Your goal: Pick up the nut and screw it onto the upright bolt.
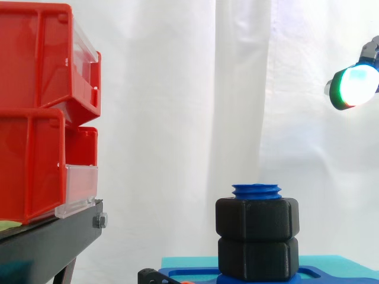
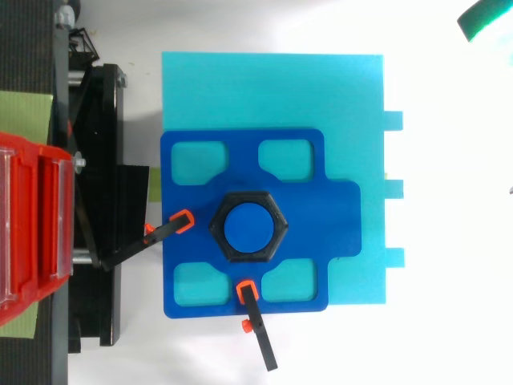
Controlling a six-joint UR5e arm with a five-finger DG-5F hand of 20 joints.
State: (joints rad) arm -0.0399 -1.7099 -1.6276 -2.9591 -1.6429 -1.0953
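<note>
Nut (image 1: 257, 219) and bolt (image 1: 256, 190) are already together at the lower middle of the side view. The black hexagonal nut sits round the upright blue bolt, with a short length of blue thread showing above its top face. Directly beneath it is a second black hexagonal block (image 1: 257, 257) of much the same shape, the two touching. Whether that lower piece is another nut or part of the bolt's mounting cannot be told, and the bolt's shaft is hidden inside both. From above, the nut (image 2: 279, 228) shows as a dark ring round the bolt's round blue top (image 2: 248, 228), which covers the thread. They stand on a blue plate (image 2: 337, 216) that lies on a cyan base (image 2: 345, 96), and the bottom edge of the side view cuts off both. Two black clamps with orange tips, one (image 2: 152, 237) at the plate's left edge and one (image 2: 258, 329) at its lower edge, bear on the plate. The hand (image 1: 355, 86) is high at the right edge of the side view, well apart from the nut. What shows of it is a part glowing green and white, and the rest is cut off, so whether it is open or closed cannot be told. A green sliver of it (image 2: 489, 20) crosses the top view's upper right corner. Red bins (image 1: 35, 106) on a black stand (image 1: 47, 242) are cropped at the left.
</note>
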